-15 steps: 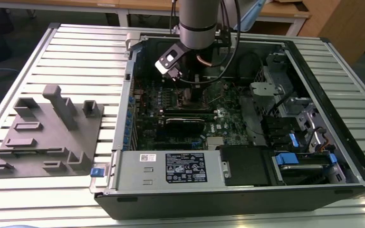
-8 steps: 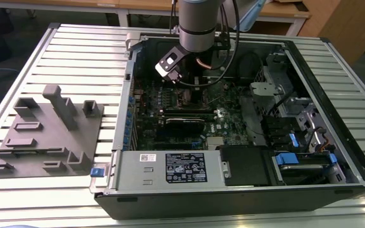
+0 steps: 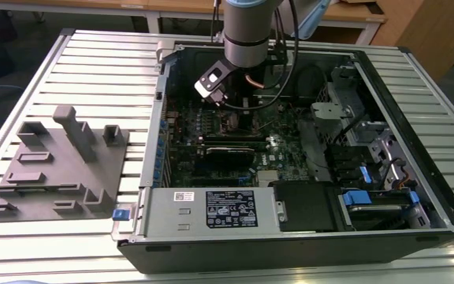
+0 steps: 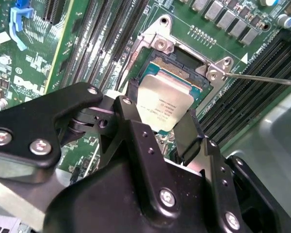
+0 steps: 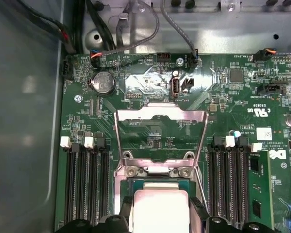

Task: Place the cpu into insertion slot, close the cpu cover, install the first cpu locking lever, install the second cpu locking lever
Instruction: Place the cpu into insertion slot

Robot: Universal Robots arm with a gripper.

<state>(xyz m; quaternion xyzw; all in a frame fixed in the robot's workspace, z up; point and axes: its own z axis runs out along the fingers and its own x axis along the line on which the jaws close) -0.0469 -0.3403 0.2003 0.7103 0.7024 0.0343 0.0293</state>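
Slatted metal table carries the open computer case, which lies on its side with the green motherboard facing up; a grey moulded fixture sits on the table at the exterior view's left, well apart from the work. My arm enters the case from above, with its last link roughly vertical over the middle of the board. My gripper points down at the board, and its two black fingers are closed on opposite edges of the cpu, which I hold flat with its silver-grey top towards the wrist. The cpu cover is swung open and stands back from the socket on its hinge side, clear of the line of descent. The insertion slot lies directly beneath the cpu, between the two banks of memory slots, and part of its dark recess shows past the chip's far edge. The chip's edges run nearly parallel to the slot's rim. I cannot tell whether the cpu already touches the slot or hangs just above it.
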